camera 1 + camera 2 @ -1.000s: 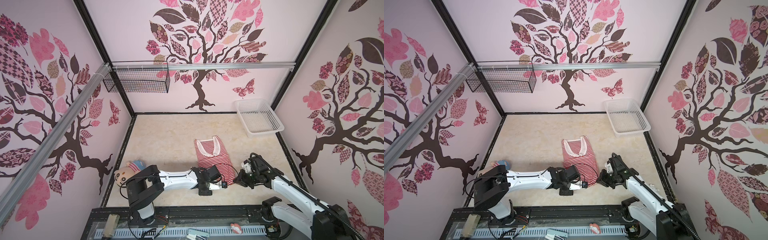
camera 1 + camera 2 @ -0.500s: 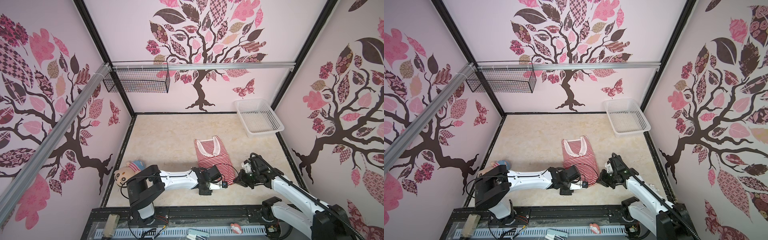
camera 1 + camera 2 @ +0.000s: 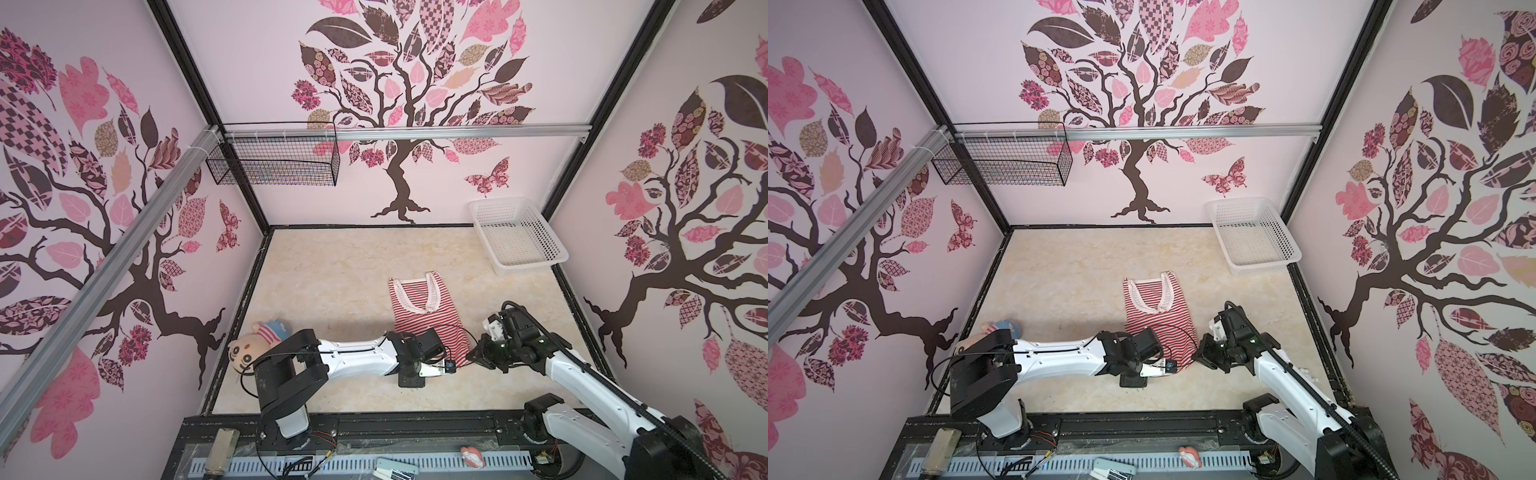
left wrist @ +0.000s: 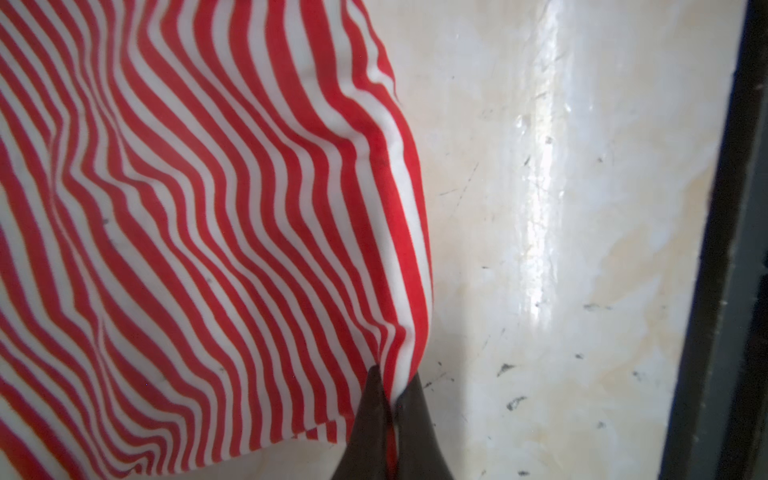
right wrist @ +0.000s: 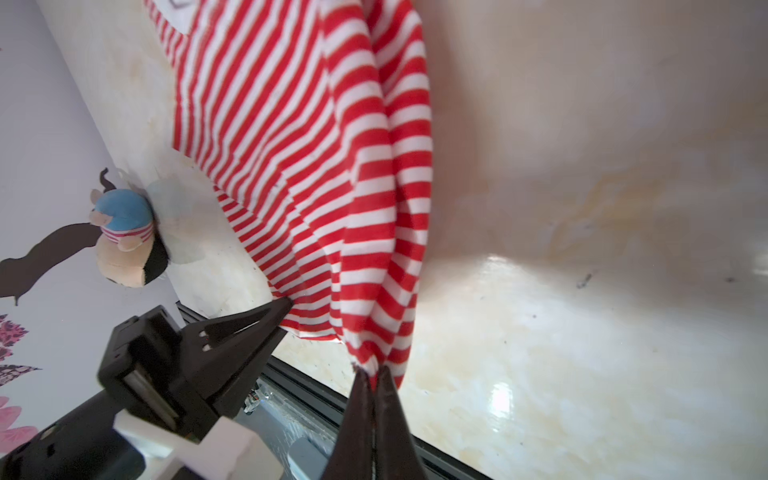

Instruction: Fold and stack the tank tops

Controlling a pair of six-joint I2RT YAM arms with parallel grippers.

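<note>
One red-and-white striped tank top (image 3: 419,309) (image 3: 1156,309) lies flat on the beige table, neck towards the back wall. Its near hem is lifted at both corners. My left gripper (image 4: 395,380) is shut on one hem corner, with striped cloth (image 4: 208,208) pinched between the dark fingers. It sits under the left wrist in both top views (image 3: 411,379) (image 3: 1133,380). My right gripper (image 5: 372,370) (image 3: 471,357) is shut on the other hem corner, and the cloth (image 5: 311,166) bunches into it. The right wrist view also shows the left gripper (image 5: 286,309) at the hem.
A plush doll (image 3: 249,349) (image 5: 124,237) in a striped shirt lies by the left wall near the left arm's base. A white plastic basket (image 3: 519,237) stands at the back right corner. A black wire basket (image 3: 274,162) hangs on the rail at the back left.
My left gripper has shut on the hem corner. Both arms have hardly moved, and the right gripper keeps its grip.
</note>
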